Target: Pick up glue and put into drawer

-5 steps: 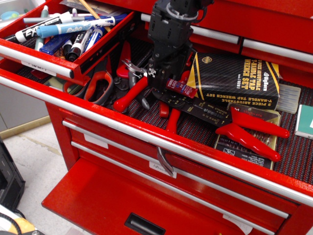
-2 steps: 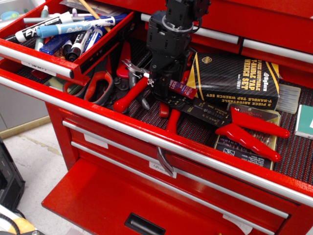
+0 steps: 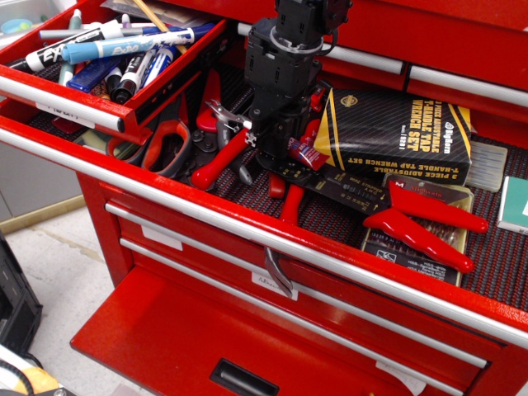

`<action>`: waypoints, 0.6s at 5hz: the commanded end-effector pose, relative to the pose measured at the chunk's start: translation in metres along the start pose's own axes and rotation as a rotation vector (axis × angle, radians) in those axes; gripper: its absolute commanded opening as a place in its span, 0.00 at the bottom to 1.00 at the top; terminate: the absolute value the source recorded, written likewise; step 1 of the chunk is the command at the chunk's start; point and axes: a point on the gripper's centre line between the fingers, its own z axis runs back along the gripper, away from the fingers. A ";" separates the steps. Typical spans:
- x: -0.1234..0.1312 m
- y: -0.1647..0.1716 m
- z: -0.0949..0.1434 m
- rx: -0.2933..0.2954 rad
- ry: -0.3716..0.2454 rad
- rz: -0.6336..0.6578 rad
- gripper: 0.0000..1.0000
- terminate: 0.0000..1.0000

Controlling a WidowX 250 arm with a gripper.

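The glue (image 3: 312, 153), a small red bottle with a blue-purple label, lies tilted on tools in the wide open drawer; only its right part shows. My black gripper (image 3: 280, 147) reaches straight down onto its left end, and the fingers look closed around it. The nozzle is hidden behind the fingers. The narrow red drawer (image 3: 175, 73) with the silver bar handle (image 3: 66, 107) stands open at the upper left, apart from the gripper, and holds several markers (image 3: 124, 45).
The wide drawer's dark ribbed liner (image 3: 503, 256) holds red-handled pliers (image 3: 425, 216), a black tap wrench set box (image 3: 396, 132), red scissors (image 3: 165, 144) and more red-handled tools (image 3: 219, 161). A low red drawer with a black pull (image 3: 243, 379) juts out at the bottom.
The gripper has shifted slightly left and down over the glue's left end. Less of the bottle shows, and it now sits more tilted.
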 end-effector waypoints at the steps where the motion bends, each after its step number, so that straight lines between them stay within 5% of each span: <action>1: 0.020 -0.004 0.037 -0.024 -0.008 -0.081 0.00 0.00; 2: 0.037 0.005 0.057 0.014 -0.060 -0.176 0.00 0.00; 3: 0.080 0.023 0.071 0.021 -0.133 -0.348 0.00 0.00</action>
